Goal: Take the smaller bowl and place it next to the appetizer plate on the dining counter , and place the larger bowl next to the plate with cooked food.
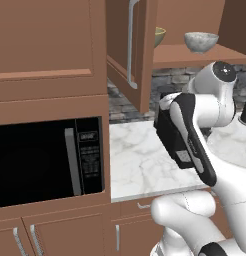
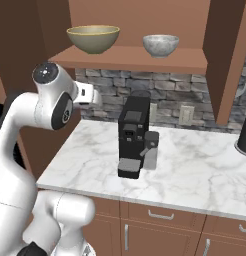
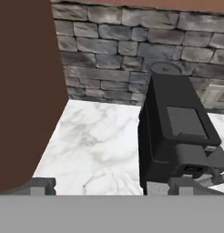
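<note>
The smaller bowl (image 2: 160,45), grey and speckled, stands on the open cabinet's wooden shelf (image 2: 130,58), right of the larger bowl (image 2: 93,38), which is olive-tan with a yellow rim. From the left side the smaller bowl (image 1: 201,42) shows in full, while the larger bowl (image 1: 159,36) peeks past the open door. My gripper (image 2: 96,95) hangs below the shelf's left end, under the larger bowl and well apart from both. It is open (image 3: 113,187), fingertips wide apart with nothing between them. The appetizer plate, the plate with cooked food and the dining counter are out of view.
A black coffee machine (image 2: 135,140) stands on the marble worktop (image 2: 195,170) in front of the gripper. An open cabinet door (image 1: 130,50) juts out left of the shelf. A microwave (image 1: 45,160) sits at the far left, a dark kettle (image 2: 244,132) at the right edge.
</note>
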Motion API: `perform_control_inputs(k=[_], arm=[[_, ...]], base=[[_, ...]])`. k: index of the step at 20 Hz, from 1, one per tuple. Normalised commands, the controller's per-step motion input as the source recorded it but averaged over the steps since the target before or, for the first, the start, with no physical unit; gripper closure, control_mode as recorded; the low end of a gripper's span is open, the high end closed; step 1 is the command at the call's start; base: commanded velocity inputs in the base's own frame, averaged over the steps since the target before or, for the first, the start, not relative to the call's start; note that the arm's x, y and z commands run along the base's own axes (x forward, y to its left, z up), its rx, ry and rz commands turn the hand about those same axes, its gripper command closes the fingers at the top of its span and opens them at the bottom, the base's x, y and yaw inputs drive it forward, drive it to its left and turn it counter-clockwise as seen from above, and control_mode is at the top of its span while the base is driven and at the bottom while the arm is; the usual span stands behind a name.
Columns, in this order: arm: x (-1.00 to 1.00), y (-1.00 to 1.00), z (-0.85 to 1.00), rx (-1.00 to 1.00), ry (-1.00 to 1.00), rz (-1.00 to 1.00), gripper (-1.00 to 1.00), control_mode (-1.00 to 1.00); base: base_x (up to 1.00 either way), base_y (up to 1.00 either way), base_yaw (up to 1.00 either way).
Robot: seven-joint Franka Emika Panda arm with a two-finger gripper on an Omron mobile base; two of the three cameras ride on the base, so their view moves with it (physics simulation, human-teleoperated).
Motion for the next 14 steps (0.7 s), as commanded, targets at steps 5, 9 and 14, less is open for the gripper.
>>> perform_control_inputs(k=[5,9,14], arm=[[-0.02,-0.09,0.52,0.0,-0.12,-0.05,-1.0,-1.0],[0.0,-0.06,0.56,0.11,-0.13,-0.06,-1.0,-1.0],[0.0,-0.08,0.19,0.33,-0.07,-0.16,-1.0,-1.0]], base=[[0.0,0.0,0.0],[0.0,0.0,0.0],[0.0,0.0,0.0]])
